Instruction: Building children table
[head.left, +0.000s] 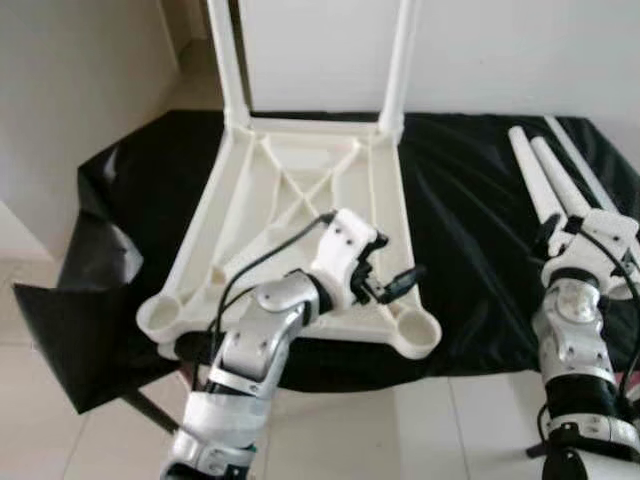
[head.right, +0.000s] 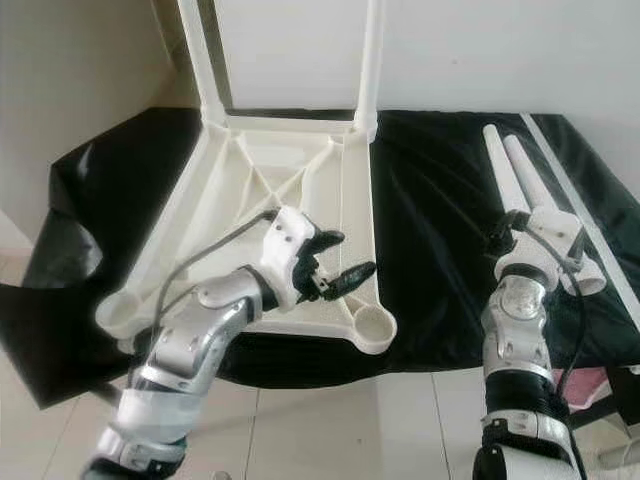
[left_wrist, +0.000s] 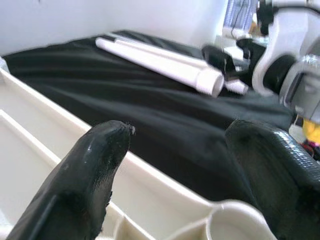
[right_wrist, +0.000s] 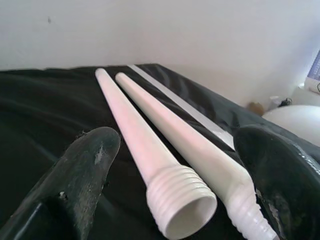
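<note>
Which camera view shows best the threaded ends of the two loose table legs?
The right wrist view: the threaded ends lie close, between the open right pincer. In both eye views the arm covers them; the left wrist view shows them distant.

On the black-draped bench (head.left: 470, 260) before you, the upturned white plastic tabletop (head.left: 300, 215) lies left with two legs (head.left: 400, 60) standing at its far corners, while two loose white threaded plastic legs (head.left: 550, 185) lie side by side, well apart to its right.
</note>
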